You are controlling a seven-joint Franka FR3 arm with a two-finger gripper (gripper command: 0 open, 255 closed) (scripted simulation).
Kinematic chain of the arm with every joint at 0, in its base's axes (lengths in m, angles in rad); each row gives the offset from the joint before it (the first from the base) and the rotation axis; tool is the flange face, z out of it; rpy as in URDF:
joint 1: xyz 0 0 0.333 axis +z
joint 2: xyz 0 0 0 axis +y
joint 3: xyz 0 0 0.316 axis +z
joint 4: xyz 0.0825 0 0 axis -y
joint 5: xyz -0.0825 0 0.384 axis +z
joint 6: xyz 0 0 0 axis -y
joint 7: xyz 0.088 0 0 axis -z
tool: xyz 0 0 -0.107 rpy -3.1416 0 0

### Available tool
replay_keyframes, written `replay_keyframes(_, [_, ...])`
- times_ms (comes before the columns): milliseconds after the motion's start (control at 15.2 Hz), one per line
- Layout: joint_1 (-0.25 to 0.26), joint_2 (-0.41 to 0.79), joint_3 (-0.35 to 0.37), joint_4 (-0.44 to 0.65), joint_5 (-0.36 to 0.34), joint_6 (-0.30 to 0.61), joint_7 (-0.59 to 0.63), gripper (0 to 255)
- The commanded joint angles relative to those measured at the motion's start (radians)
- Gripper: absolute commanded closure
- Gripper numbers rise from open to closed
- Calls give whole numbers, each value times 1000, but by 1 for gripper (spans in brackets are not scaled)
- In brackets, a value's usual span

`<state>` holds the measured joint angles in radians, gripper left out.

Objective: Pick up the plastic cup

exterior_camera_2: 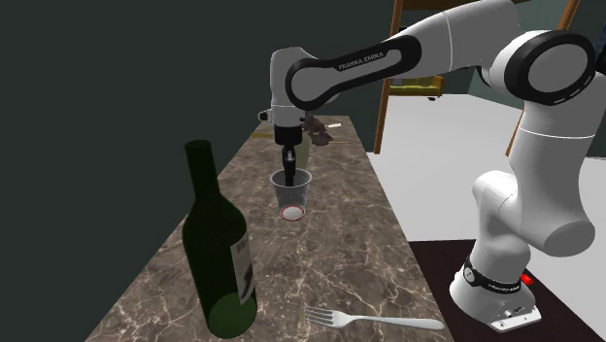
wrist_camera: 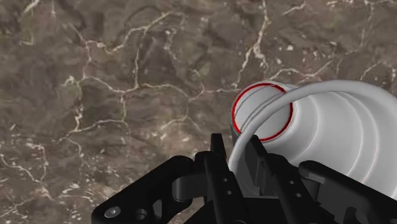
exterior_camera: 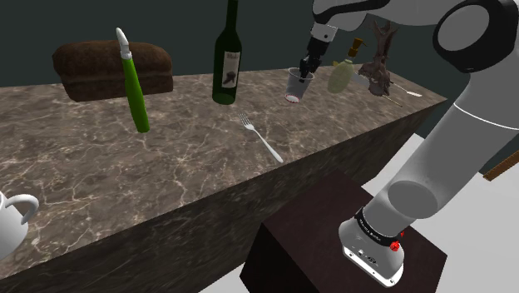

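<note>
A clear plastic cup [exterior_camera: 296, 86] with a red-ringed base stands on the marble counter [exterior_camera: 166, 183], toward its far end. My black gripper [exterior_camera: 307, 70] comes down from above and is shut on the cup's rim. One finger is inside the cup and one outside. The second exterior view shows the gripper [exterior_camera_2: 288, 176] dipping into the mouth of the cup [exterior_camera_2: 292, 197]. Seen from the wrist, the fingers [wrist_camera: 219, 156] pinch the white rim of the cup [wrist_camera: 331, 121], and its base points at the counter. Whether the base still touches the marble is unclear.
A dark green wine bottle [exterior_camera: 226, 58] stands near the cup, with a fork [exterior_camera: 263, 139] in front of it. A leaning green-handled utensil [exterior_camera: 133, 83], a brown loaf [exterior_camera: 112, 71] and a white mug [exterior_camera: 12, 218] lie further along. A pale bottle [exterior_camera: 340, 76] and a brown figure [exterior_camera: 378, 60] sit behind the cup.
</note>
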<state>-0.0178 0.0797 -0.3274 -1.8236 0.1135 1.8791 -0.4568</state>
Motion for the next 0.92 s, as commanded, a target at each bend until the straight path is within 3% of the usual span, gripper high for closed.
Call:
replay_keyframes(0, [0,0,0,0,0,0,0,255])
replay_keyframes(330, [-1,-2,-1,-2,-1,0,-1,255])
replay_keyframes(858, [-1,-11,-2,95,-7,-104,9,255])
